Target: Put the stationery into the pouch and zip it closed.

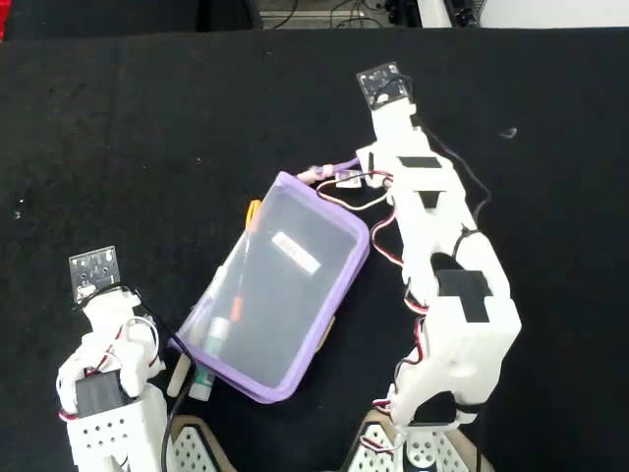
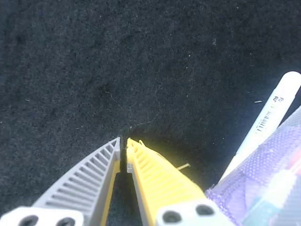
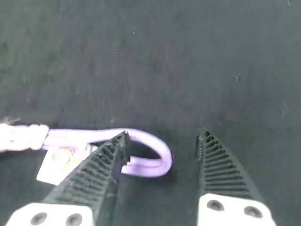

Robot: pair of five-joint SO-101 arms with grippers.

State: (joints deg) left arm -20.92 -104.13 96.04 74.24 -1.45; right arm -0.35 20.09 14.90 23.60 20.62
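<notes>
Left claw [image 2: 123, 151] pressed together, right claw [image 3: 163, 136] spread by one strap loop [image 3: 157, 147], one pouch [image 1: 263, 390]

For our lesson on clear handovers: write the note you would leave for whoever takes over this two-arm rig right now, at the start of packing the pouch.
Left gripper: shut, empty, low over the table beside the pouch.
Right gripper: open at the purple loop on the pouch's far corner, not gripping it.
Done: nothing yet; several items under the pouch show through its wall, among them a marker.
Left: a white pen pokes out at the corner by the left gripper. Put it and the other items in, then zip the pouch shut.
</notes>
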